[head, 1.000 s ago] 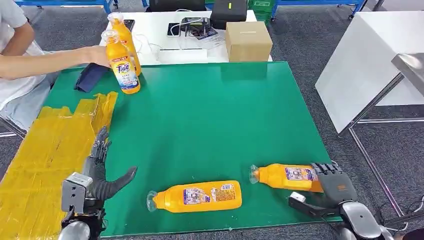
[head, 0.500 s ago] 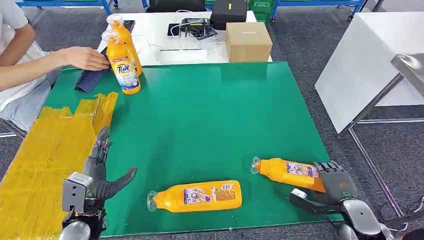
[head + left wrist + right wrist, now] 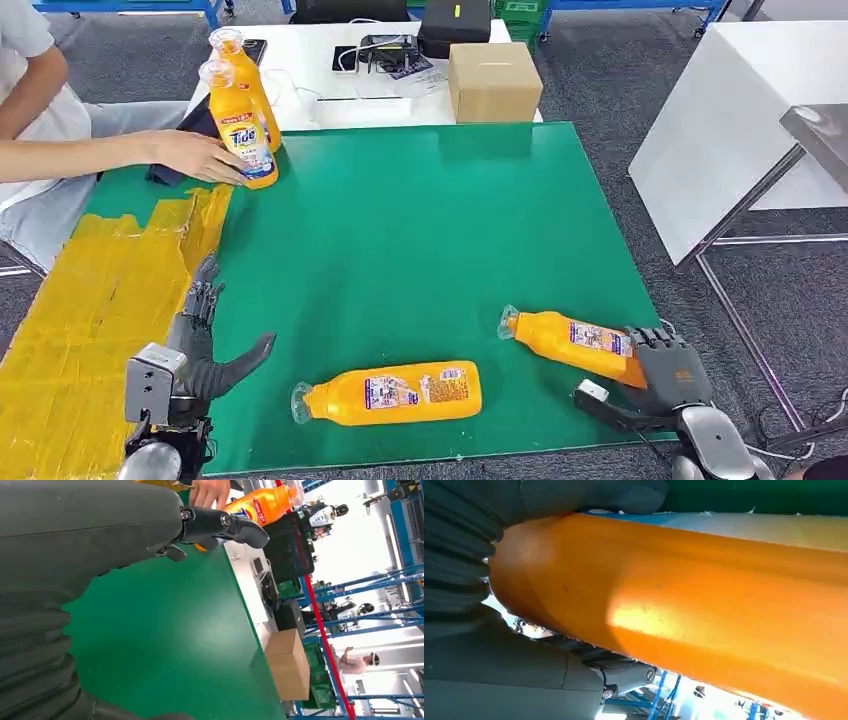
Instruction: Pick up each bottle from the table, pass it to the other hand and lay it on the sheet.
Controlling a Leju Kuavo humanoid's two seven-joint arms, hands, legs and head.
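While the head view hides the grip, our right wrist view shows the right hand (image 3: 668,378) wrapped around the bottle (image 3: 575,339), still on the table, cap toward the table (image 3: 420,230) centre. Our left hand (image 3: 205,345) rests spread, holding nothing.

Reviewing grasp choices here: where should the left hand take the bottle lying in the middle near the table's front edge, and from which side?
Probably around the labelled body of the lying bottle, coming from above. It lies flat, cap toward the open left hand, broad side up; the neck looks too narrow for a firm hold.
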